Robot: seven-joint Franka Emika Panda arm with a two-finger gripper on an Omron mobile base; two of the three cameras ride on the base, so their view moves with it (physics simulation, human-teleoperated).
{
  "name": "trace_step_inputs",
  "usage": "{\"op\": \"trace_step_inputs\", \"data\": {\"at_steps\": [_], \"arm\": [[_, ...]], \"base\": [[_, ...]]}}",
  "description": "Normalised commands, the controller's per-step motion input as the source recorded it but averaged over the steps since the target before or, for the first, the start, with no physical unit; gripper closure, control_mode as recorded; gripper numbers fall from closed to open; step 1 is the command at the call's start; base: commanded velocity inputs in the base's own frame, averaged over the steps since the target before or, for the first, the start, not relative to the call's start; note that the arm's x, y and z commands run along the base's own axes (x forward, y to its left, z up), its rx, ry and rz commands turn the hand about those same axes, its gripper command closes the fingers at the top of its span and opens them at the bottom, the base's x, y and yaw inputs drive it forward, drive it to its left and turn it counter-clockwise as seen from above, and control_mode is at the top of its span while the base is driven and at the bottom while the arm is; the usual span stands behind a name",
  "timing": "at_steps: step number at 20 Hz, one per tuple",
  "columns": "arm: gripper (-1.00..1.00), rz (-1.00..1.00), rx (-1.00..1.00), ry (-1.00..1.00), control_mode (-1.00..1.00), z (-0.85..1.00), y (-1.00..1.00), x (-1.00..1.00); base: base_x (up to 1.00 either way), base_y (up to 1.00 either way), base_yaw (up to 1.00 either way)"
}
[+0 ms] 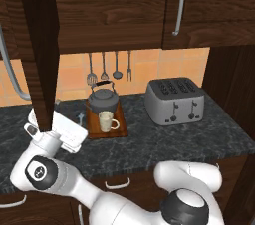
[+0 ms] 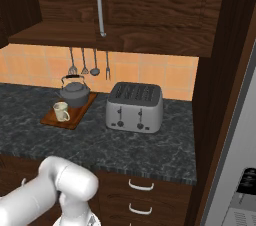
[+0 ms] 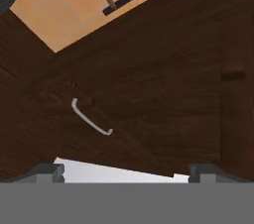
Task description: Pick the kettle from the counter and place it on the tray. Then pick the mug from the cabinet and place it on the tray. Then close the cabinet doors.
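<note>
The dark-grey kettle point(image 1: 103, 99) point(image 2: 75, 93) and the cream mug point(image 1: 106, 121) point(image 2: 61, 111) both stand on the reddish-brown tray point(image 1: 121, 130) point(image 2: 75, 118) on the dark marbled counter point(image 1: 164, 144) point(image 2: 125, 145). The mug is in front of the kettle. The cabinet's left door point(image 1: 39, 45) stands swung out toward me, and its right door point(image 1: 199, 5) point(image 2: 150, 0) is shut. My gripper point(image 1: 56, 128) point(image 3: 126, 173) is at the lower edge of the swung-out door, left of the tray. Its fingertips point(image 3: 47, 172) stand wide apart, open with nothing between them, facing dark wood.
A silver toaster point(image 1: 174, 100) point(image 2: 134, 106) sits right of the tray. Utensils point(image 1: 104, 67) point(image 2: 84, 62) hang on the orange tile wall. A tall dark panel point(image 1: 234, 89) closes off the counter's right end. Lower drawer handles point(image 2: 140, 186) point(image 3: 89, 118) show below the counter.
</note>
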Motion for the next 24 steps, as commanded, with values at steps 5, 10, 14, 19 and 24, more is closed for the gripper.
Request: {"op": "trace_step_inputs", "data": {"at_steps": [5,10,14,19,24], "arm": [[-1.00,-0.04,-0.10,-0.07,-1.00,0.08,0.52,0.02],[-1.00,-0.06,-0.11,-0.08,-1.00,0.22,0.48,0.00],[-1.00,-0.08,-0.09,-0.05,-1.00,0.41,0.28,0.00],[-1.00,-0.05,-0.05,-0.01,-1.00,0.43,0.00,0.00],[-1.00,0.00,0.00,0.00,-1.00,0.29,-0.32,0.00]], "base": [[0.00,0.00,0.00],[0.00,0.00,0.00],[0.00,0.00,0.00],[0.00,0.00,0.00],[0.00,0.00,0.00]]}}
